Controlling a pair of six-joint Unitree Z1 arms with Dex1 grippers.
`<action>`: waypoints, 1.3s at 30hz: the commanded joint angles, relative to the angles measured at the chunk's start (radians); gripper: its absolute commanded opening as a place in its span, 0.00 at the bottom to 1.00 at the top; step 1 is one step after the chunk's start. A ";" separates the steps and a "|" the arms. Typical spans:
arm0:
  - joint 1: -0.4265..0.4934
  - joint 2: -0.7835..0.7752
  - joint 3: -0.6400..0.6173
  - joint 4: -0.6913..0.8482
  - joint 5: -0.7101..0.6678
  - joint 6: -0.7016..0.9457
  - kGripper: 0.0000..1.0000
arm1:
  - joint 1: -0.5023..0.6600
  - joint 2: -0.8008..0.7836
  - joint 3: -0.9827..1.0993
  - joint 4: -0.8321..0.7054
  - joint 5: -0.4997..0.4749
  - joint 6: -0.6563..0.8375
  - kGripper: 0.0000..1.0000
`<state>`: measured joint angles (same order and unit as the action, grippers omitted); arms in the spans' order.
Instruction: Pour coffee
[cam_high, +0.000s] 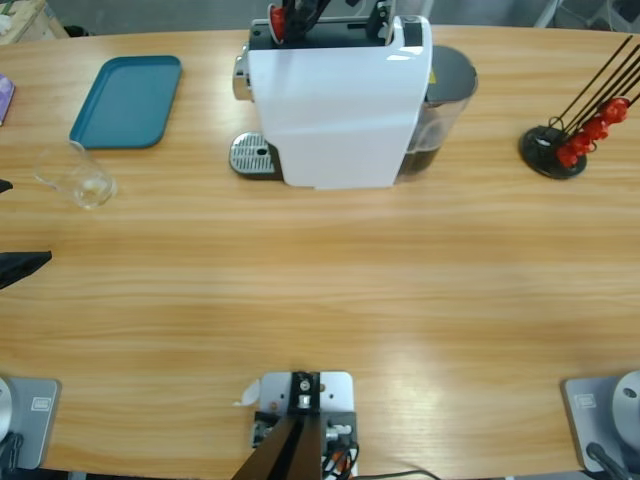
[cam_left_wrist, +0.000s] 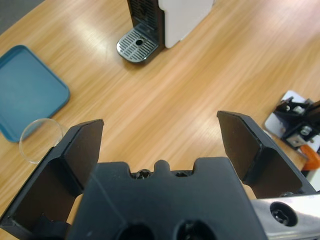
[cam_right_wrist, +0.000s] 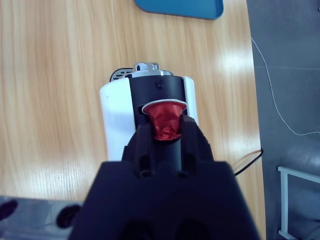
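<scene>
No coffee is in view. A small clear glass (cam_high: 80, 178) stands on the table's left part with no dark liquid showing in it; in the left wrist view the glass (cam_left_wrist: 40, 140) sits just outside one jaw. My left gripper (cam_high: 25, 222) is at the left edge, open and empty (cam_left_wrist: 160, 125), short of the glass. The white coffee machine (cam_high: 335, 105) stands at the back middle, with its drip tray (cam_high: 255, 155) bare. My right gripper (cam_right_wrist: 165, 131) hangs over the machine's black top (cam_right_wrist: 157, 92), shut on a red pod (cam_right_wrist: 165, 122), which also shows from above (cam_high: 277, 22).
A teal tray (cam_high: 127, 100) lies at the back left, beyond the glass. A black stand with several red pods (cam_high: 565, 145) is at the back right. The machine's water tank (cam_high: 445, 100) juts out on its right side. Bare wooden table (cam_high: 330, 290) fills the front.
</scene>
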<state>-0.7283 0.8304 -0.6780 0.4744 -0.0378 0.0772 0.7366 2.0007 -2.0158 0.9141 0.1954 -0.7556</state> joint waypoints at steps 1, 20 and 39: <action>-0.010 -0.022 0.040 -0.005 -0.001 -0.008 0.99 | 0.010 0.033 0.031 -0.012 0.024 0.007 0.37; -0.010 -0.042 0.029 -0.001 0.052 -0.010 1.00 | 0.149 -0.295 -0.011 0.012 -0.192 0.247 0.97; -0.010 -0.050 0.026 0.016 0.031 -0.035 0.98 | 0.253 -0.486 0.474 -0.155 -0.610 1.593 0.38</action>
<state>-0.7284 0.8155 -0.6779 0.4744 0.0186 0.0631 0.9776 1.4335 -1.6784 0.8374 -0.2877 0.6612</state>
